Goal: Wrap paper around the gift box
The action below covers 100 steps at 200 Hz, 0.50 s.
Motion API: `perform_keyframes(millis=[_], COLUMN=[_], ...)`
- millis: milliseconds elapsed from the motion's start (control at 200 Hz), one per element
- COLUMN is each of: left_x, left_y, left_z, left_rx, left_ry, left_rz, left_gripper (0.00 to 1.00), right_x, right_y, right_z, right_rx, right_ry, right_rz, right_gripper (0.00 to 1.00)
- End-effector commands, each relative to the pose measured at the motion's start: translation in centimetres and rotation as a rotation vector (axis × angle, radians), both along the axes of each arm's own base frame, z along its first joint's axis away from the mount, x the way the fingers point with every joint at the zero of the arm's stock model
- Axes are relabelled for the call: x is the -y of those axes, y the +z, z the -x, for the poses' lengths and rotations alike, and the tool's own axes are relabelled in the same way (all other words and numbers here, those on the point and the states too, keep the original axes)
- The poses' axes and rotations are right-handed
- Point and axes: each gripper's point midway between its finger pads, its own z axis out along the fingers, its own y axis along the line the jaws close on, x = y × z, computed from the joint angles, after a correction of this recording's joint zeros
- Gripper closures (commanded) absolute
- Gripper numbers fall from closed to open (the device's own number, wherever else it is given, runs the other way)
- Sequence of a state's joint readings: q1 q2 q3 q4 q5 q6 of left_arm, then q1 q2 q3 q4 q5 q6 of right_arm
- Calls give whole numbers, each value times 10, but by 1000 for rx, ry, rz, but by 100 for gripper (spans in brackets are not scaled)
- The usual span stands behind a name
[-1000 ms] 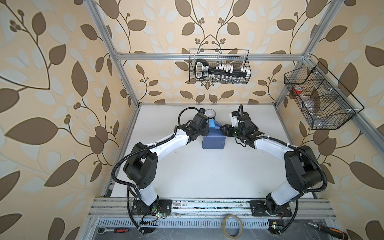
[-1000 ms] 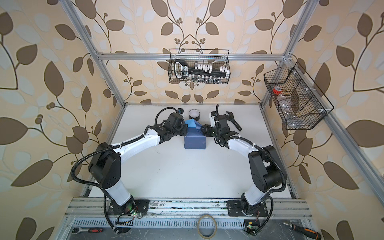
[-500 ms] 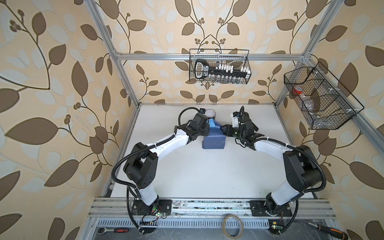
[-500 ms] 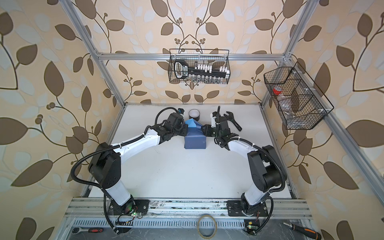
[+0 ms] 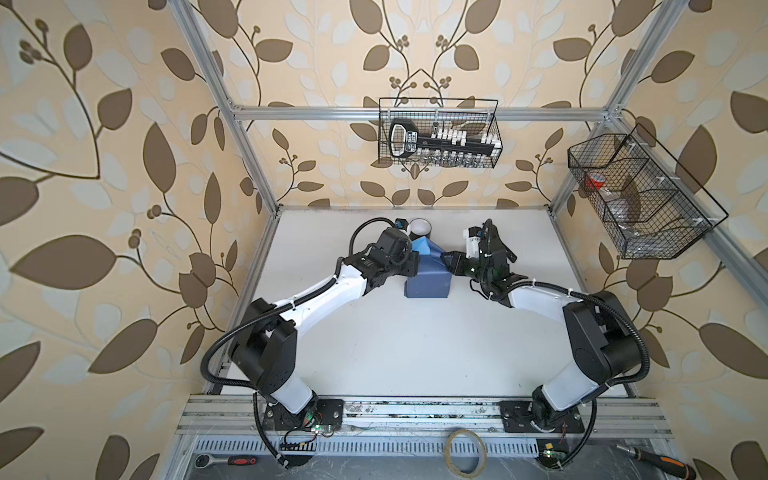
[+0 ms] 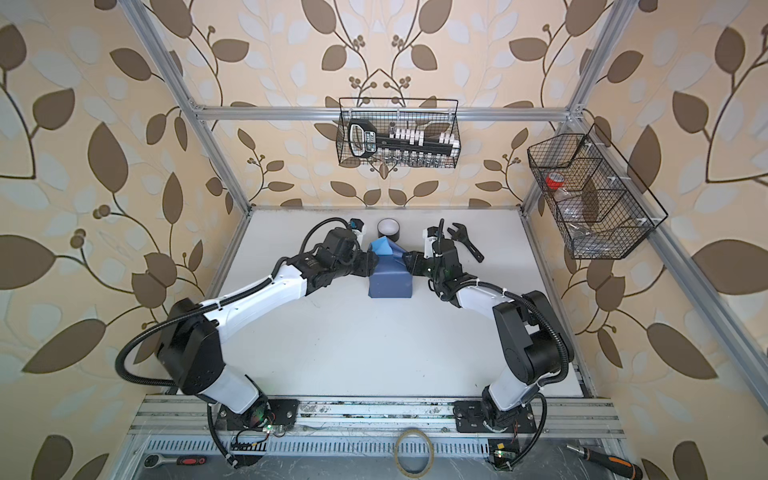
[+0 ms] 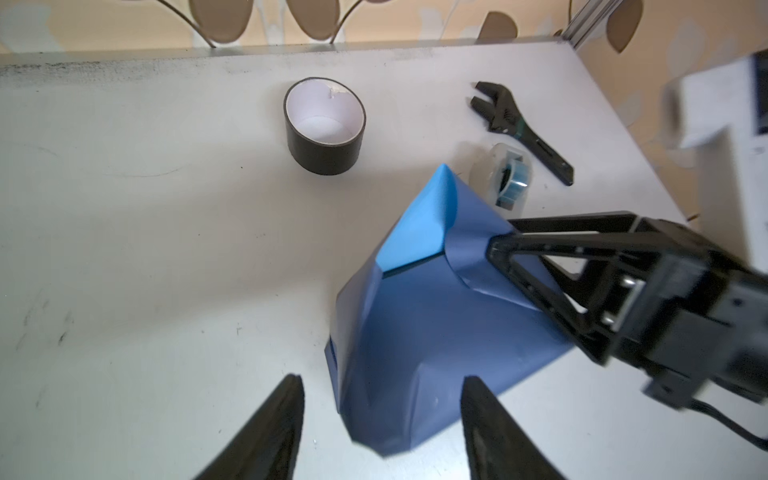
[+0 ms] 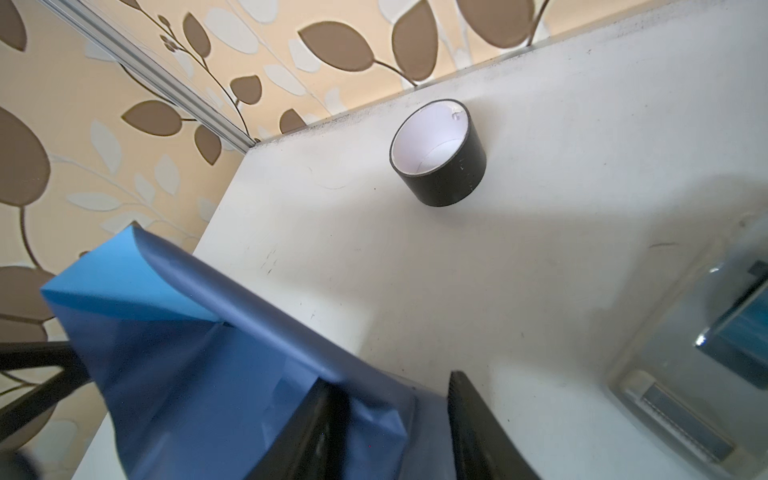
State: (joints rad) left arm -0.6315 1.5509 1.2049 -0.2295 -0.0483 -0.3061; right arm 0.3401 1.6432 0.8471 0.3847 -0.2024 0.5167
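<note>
The paper [image 5: 428, 284] [image 6: 390, 286] is folded round the gift box, slate blue outward, at the table's far middle; the box itself is hidden inside. A sky-blue flap [image 7: 419, 232] [image 8: 120, 282] stands up at the far end. My left gripper [image 7: 382, 390] is open at the parcel's near left corner, fingers [image 7: 286, 407] on either side and not touching it. Reaching in from the right, my right gripper [image 8: 392, 395] is shut on a crumpled paper fold at the far right corner. In the left wrist view one of its fingertips [image 7: 496, 247] rests on the paper's top.
A black tape roll [image 5: 419, 227] [image 7: 324, 124] stands just behind the parcel. A black wrench [image 6: 467, 241] and a clear tape dispenser [image 7: 505, 174] lie to its right, behind my right arm. Wire baskets [image 5: 438, 133] [image 5: 640, 199] hang on the walls.
My left gripper has opened and let go of the paper. The right gripper has stayed on its fold. The left arm's elbow has swung out and back; the right arm has hardly moved.
</note>
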Motion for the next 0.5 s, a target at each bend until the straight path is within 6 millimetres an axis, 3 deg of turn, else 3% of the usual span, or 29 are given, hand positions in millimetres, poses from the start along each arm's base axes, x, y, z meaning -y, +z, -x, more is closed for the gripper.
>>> perform_keyframes(millis=[0,130,205,275,290,345,495], left_x=[-16,-54,-62,-57,-55,-48,-28], left_y=[43,33,25,26,17,11,-3], left_z=[14,3,-6,-13,-17,-23,-31], left_rx=[70,29,-6,-12,-34,-60,-109], left_ry=[11,125,145,129,125,106,44], left_rz=[145,195,182,165,151,143,166], left_gripper=[35,42,50,58,59,64,69], right_x=[6,5,4,3,3,3,3], right_y=[-35,-34,-33,-32,-32,-30,-28], right_z=[17,17,17,17,17,17,17], right_rx=[-109,-104,-103,-100,-100,-99,-95], right_ry=[2,7,9,10,12,12,10], right_rz=[47,45,41,42,42,39,43], right_gripper=[55,55,56,56,56,56,56])
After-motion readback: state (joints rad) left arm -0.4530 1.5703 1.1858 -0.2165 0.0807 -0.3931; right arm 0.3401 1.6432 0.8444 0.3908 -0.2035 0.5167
